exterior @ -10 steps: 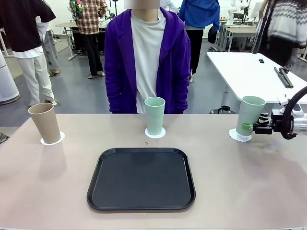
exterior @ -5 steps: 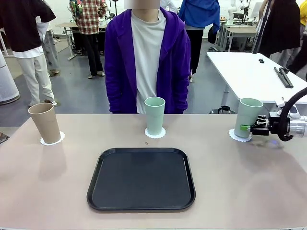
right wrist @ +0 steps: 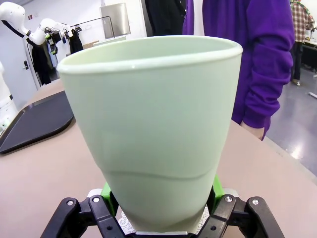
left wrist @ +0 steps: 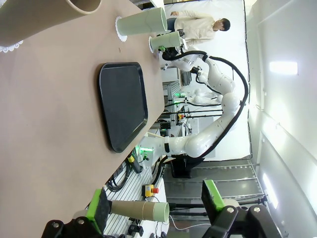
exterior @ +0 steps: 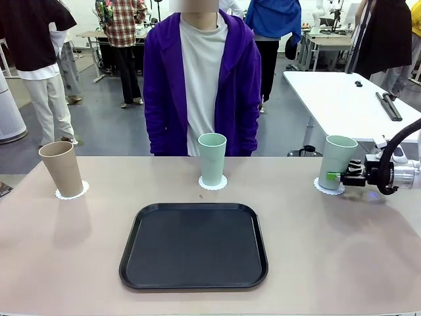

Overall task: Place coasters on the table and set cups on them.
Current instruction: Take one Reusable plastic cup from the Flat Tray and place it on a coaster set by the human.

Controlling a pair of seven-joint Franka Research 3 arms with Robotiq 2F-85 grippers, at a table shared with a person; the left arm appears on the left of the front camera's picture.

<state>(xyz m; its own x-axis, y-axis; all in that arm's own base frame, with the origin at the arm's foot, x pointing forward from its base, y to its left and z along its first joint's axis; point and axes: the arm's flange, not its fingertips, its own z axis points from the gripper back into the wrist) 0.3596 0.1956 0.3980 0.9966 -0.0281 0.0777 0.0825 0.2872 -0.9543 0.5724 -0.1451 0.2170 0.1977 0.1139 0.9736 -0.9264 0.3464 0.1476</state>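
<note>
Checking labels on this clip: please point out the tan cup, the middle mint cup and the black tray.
tan cup (exterior: pixel 62 168), front view, middle of its side wall.
middle mint cup (exterior: pixel 212 160), front view, middle of its side wall.
black tray (exterior: pixel 193 207), front view, far rim.

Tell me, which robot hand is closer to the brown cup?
The left. Its gripper hangs open on that side, with the brown cup close by in its own camera. The right gripper is across the table, clamped on a green cup.

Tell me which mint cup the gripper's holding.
The right-hand mint cup, clamped low by the right gripper. The center mint cup stands free on its coaster.
</note>
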